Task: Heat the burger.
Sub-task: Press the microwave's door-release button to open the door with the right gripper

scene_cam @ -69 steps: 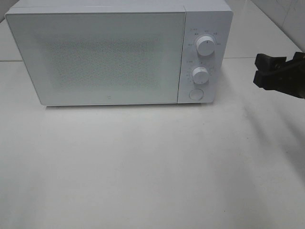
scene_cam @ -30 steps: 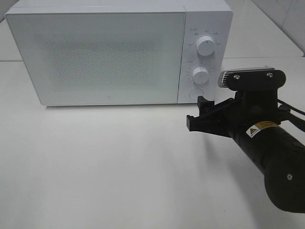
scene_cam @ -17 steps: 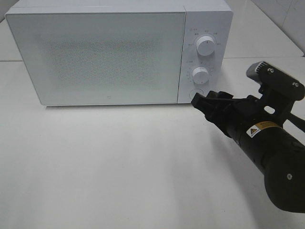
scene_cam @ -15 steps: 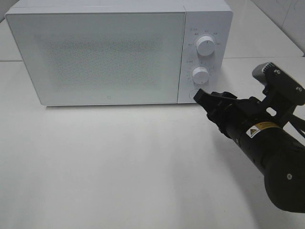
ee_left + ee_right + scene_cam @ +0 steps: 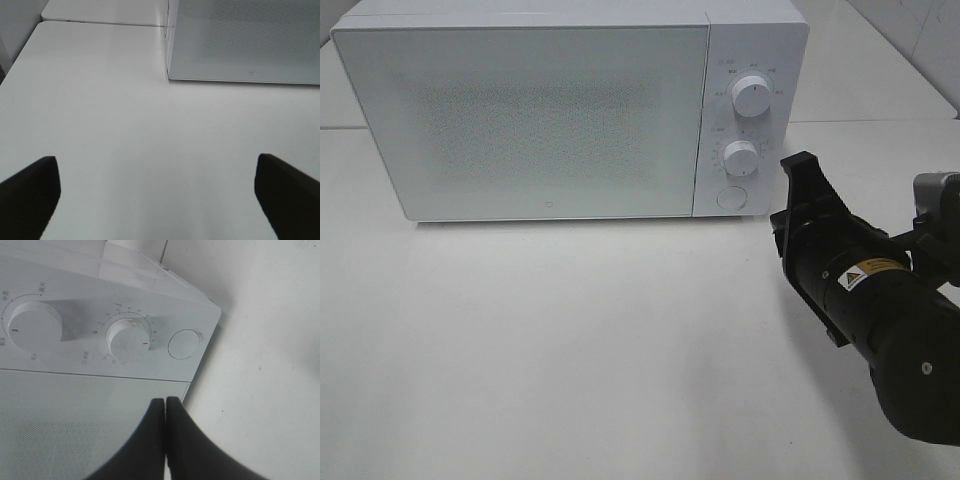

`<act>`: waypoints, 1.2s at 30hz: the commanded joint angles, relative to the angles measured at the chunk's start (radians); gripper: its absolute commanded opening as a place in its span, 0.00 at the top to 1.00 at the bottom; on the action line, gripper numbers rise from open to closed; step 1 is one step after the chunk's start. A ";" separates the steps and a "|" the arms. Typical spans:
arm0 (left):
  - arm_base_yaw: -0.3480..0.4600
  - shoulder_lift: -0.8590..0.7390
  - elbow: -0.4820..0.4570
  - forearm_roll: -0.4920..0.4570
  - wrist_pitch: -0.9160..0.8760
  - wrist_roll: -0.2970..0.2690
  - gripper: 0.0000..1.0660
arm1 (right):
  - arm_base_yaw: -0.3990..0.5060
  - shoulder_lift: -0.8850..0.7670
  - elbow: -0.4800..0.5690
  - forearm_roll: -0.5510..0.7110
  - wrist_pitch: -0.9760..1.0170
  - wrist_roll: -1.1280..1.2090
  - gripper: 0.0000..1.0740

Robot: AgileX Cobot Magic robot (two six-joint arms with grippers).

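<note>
Right claw [image 5: 165, 401] has closed, drawing back from microwave [image 5: 520, 120].

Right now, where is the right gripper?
In the exterior high view the right gripper sits on the right side, shut, close beside the microwave, near its lower knob and round button.

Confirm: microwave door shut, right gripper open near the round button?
Not quite. The right wrist view shows the right gripper shut, fingers pressed together. The microwave door is shut, and the gripper is near the round button.
</note>
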 commanded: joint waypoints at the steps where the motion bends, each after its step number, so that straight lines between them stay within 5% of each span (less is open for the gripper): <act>1: 0.000 -0.015 0.003 -0.004 0.002 0.000 0.08 | 0.001 0.006 -0.009 0.015 0.004 0.018 1.00; 36: 0.000 -0.015 0.003 -0.004 0.002 0.000 0.08 | -0.140 0.277 -0.287 -0.093 0.102 0.254 1.00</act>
